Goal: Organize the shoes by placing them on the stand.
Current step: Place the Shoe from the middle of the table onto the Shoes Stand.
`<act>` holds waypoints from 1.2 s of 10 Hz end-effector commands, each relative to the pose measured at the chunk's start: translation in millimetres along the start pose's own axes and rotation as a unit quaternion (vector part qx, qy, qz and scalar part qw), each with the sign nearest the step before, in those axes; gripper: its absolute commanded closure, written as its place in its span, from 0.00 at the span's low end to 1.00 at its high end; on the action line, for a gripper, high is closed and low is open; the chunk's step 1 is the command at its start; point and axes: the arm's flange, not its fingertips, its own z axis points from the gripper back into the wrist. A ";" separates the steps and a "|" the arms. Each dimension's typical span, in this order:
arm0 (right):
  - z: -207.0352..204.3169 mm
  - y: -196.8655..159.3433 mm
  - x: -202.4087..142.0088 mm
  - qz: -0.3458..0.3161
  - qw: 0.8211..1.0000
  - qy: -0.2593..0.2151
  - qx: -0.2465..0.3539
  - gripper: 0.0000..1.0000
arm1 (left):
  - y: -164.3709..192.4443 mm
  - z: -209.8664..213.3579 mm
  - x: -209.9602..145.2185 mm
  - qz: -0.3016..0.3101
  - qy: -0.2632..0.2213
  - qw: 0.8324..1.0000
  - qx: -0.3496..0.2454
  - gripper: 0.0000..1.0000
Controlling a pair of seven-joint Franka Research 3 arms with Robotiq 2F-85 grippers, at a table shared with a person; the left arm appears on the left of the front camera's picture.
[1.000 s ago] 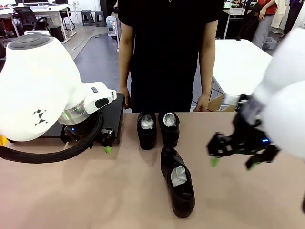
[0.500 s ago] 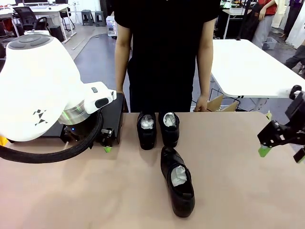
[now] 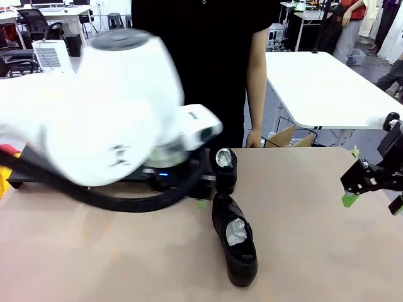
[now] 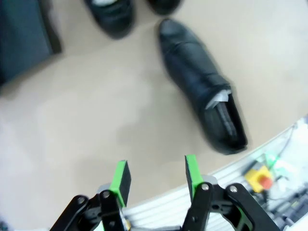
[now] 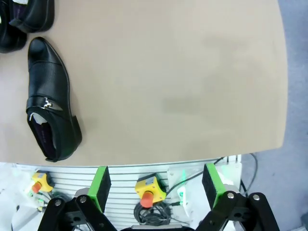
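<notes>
Tan bench (image 3: 315,251) in an open workroom; a person (image 3: 208,56) in black stands at its far side, with a white table (image 3: 315,82) behind. The left hand (image 4: 156,175) hangs part-open and empty. Ahead of it to the right lies a single shoe (image 4: 202,91), two more shoes (image 4: 113,17) sit farther ahead, and the stand (image 4: 24,38) is far ahead to its left. The right hand (image 5: 156,185) is spread wide, holding nothing, above a yellow stop button (image 5: 147,185). Since the earlier frame the left arm (image 3: 113,126) has swung from the stand toward the middle; the right hand has moved out to the right.
</notes>
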 end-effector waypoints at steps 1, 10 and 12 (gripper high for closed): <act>0.7 1.3 -0.9 0.005 1.000 0.001 0.004 0.00 | -9.3 -8.8 33.0 0.032 0.035 0.999 0.005 0.39; 0.7 1.3 -0.9 0.005 1.000 0.001 0.004 0.00 | -100.6 -50.2 36.9 0.078 0.064 0.992 -0.079 0.39; 0.7 1.3 -0.9 0.005 1.000 0.001 0.004 0.00 | -124.9 -54.0 36.2 0.118 0.093 0.988 -0.047 0.39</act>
